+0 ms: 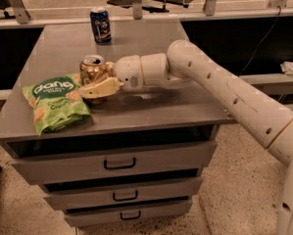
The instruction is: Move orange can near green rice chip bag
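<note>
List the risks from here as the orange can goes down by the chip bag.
The hand is letting go of the orange can right beside the green rice chip bag. Pushing on could shove the bag toward the table edge. Set down on the bag's crinkled edge, the can might tip.
</note>
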`<move>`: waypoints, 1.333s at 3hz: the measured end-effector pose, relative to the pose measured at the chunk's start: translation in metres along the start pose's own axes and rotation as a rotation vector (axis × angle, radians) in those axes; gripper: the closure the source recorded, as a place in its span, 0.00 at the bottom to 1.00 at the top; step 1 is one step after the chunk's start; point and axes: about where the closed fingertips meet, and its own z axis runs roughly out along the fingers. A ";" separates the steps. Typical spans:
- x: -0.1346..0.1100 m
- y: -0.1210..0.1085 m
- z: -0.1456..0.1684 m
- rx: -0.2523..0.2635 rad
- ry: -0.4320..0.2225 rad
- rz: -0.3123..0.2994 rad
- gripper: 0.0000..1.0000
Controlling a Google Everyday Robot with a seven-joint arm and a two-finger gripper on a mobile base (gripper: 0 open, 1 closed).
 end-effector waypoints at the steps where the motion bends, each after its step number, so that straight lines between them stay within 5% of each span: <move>1: 0.005 -0.001 0.002 -0.011 0.005 -0.009 0.27; 2: 0.006 -0.003 -0.001 -0.011 0.012 -0.011 0.05; 4: -0.010 -0.025 -0.057 0.072 0.081 -0.069 0.00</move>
